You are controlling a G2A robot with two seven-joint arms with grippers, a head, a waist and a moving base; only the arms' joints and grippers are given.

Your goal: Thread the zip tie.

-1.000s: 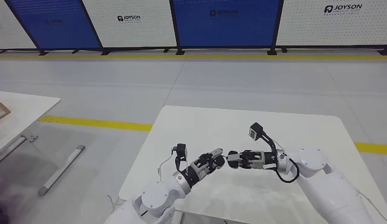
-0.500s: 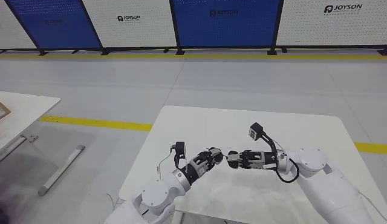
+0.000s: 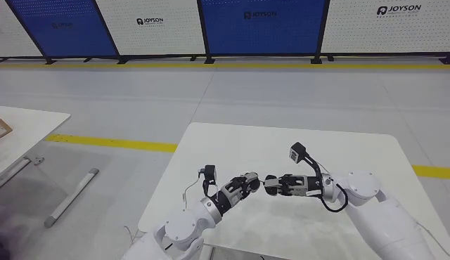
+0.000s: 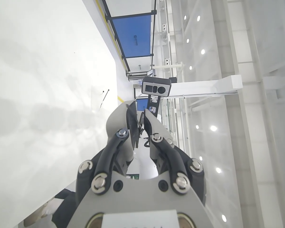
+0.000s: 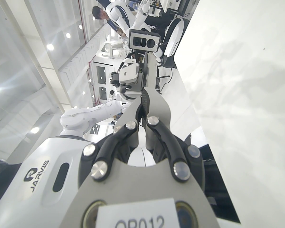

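Top view: the left gripper [image 3: 251,183] and right gripper [image 3: 270,185] meet tip to tip above the near half of the white table [image 3: 295,144]. Both are well inside its edges, with broad tabletop on the far side.

Left wrist view: the fingers are drawn nearly together. What looks to be a thin dark zip tie [image 4: 104,98] is held between them.

Right wrist view: the fingers are pressed together; cannot tell what they pinch.

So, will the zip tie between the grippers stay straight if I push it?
Likely springy, not limp: the zip tie spans the gap between left gripper and right gripper without visible droop. Probably very light and thin, so it may bow or slip sideways when pushed endwise.
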